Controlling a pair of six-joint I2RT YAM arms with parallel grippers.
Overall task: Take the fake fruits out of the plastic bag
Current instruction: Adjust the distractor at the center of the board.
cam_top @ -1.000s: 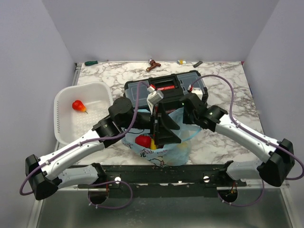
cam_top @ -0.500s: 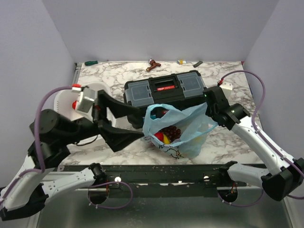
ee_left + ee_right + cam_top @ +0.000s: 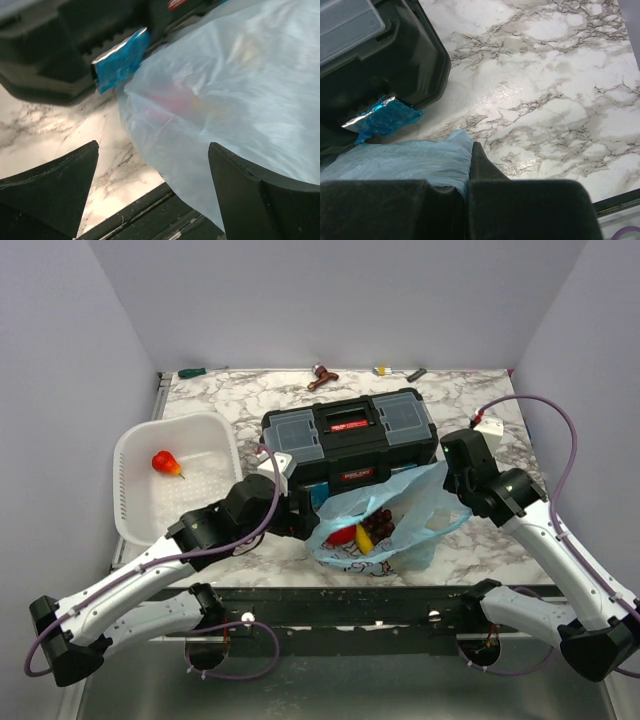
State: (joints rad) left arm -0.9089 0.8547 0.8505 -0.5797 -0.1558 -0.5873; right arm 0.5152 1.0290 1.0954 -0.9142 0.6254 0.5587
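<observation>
Film this thin is going to be handling limp and slippery, so we are judging the rim and handles its only sound hold. Our right pincer [image 3: 469, 167] is clenching the plastic bag [image 3: 415, 515] by its right edge; our left pincer [image 3: 152, 146] is hanging released just beside its left flank. The bag is slumping on the marble counter [image 3: 250, 395] against the black toolbox [image 3: 350, 430], mouth gaping. A red apple [image 3: 343, 534], a banana [image 3: 364, 538] and probably a grape bunch [image 3: 384, 523] are showing inside, looking light, hard and apt to roll. Plain walls [image 3: 60, 360] are hemming the counter, and a white basket [image 3: 190, 505] is sitting to the left.
</observation>
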